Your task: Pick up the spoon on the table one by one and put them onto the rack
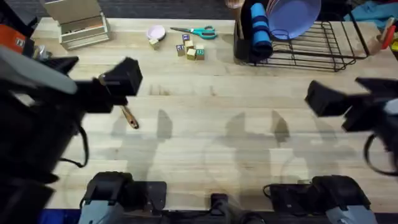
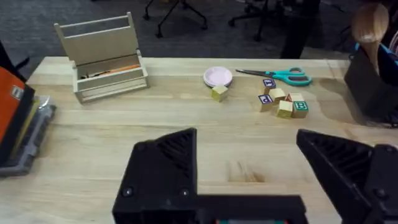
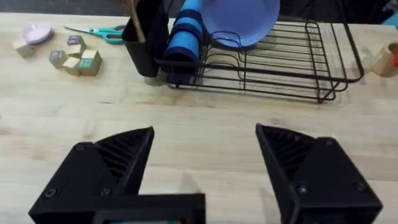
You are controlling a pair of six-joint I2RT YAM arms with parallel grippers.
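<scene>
From overhead, my left gripper (image 1: 127, 78) hangs above the left part of the table (image 1: 205, 124), just beside the spoon (image 1: 130, 117), whose handle end pokes out from under my arm. I judge I am placed there because that spoon is the next to lift; it lies flat on the planks, well apart from the rack (image 1: 311, 46) at the far right. My right gripper (image 1: 323, 99) moves over the right side, near the rack but touching nothing. The rack holds a purple plate (image 1: 292, 15) and a blue roll (image 1: 260, 31), with its holder (image 1: 244, 37) at the end nearest the scissors (image 1: 198, 31) and blocks (image 1: 189, 50).

From my left wrist, my fingers (image 2: 165, 168) stand wide apart with bare wood between them, so I hold nothing. Farther off sit a beige box (image 2: 106, 59), a pink dish (image 2: 217, 76), the blocks and the scissors. At the far edge a spoon bowl (image 2: 371, 25) rises out of the dark holder, so one seems already stowed upright.

From my right wrist, my fingers (image 3: 118, 162) are likewise spread wide and empty, facing the rack, where a wooden handle (image 3: 132, 18) stands in the holder. This arm is on the move.
</scene>
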